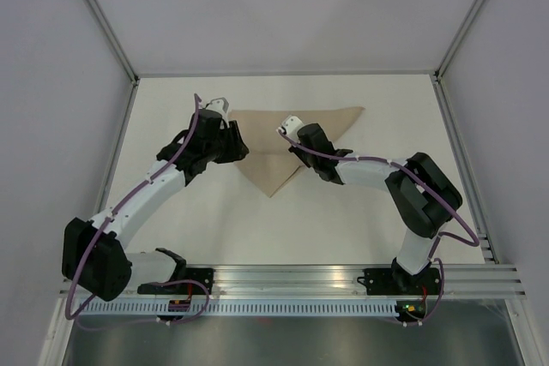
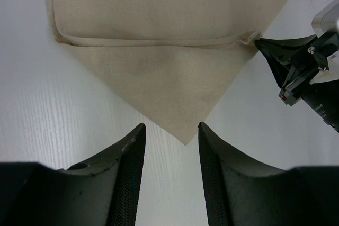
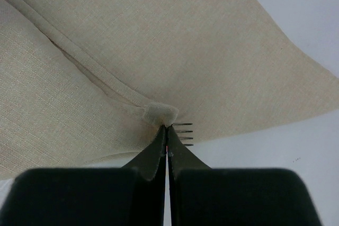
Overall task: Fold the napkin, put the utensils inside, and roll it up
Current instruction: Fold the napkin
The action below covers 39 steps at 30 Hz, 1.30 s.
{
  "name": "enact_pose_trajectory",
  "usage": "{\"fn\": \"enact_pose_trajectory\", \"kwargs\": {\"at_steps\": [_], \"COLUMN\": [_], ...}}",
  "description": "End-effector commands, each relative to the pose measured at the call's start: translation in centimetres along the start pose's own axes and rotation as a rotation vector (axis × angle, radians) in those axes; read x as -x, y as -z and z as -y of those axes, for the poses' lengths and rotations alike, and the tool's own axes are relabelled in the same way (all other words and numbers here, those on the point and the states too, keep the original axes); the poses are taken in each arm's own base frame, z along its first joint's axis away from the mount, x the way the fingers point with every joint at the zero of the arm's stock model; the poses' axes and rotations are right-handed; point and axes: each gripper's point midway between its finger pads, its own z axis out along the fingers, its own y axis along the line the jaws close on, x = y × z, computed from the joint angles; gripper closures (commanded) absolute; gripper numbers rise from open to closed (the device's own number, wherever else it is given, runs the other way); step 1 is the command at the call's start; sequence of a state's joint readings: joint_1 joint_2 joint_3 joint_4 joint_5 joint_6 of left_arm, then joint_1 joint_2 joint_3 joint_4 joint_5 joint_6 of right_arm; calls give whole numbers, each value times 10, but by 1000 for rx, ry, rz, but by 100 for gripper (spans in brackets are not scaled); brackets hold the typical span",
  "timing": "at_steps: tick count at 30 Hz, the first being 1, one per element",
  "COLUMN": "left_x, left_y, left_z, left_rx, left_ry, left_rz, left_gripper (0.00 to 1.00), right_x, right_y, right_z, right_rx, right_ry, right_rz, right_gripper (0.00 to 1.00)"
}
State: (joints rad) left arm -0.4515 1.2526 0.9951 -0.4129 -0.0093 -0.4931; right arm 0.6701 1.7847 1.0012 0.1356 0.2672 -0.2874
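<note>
The beige napkin lies flat on the white table, folded into a triangle with its point toward the arms. It also shows in the left wrist view and the right wrist view. My right gripper is shut on a small bunched corner of an upper napkin layer, at the end of a fold seam; its tip also shows in the left wrist view. Four short dark tine-like lines stick out beside its tip. My left gripper is open and empty, with a napkin corner just ahead of its fingertips. No other utensil shows.
The white table is walled on the left, back and right. The arms' rail runs along the near edge.
</note>
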Motion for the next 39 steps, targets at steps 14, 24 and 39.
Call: {"fn": "enact_pose_trajectory", "kwargs": {"at_steps": [14,24,39], "left_x": [-35,-56,-81], "left_y": [-54,-73,-96], "left_z": [12,10,-5], "left_rx": [-42,-41,13], "left_ry": [32,33,29], "left_rz": [-104,-156,-213], "left_gripper": [51,51,52], "right_x": [-14,-1,-13], "right_y": [1,1,-11], "right_z": [10,36,110], "right_rx": [-21,-13,20], "right_ry": [-52,-141,-368], "right_rz": [-48,-47,-115], "right_gripper": [99,59,49]}}
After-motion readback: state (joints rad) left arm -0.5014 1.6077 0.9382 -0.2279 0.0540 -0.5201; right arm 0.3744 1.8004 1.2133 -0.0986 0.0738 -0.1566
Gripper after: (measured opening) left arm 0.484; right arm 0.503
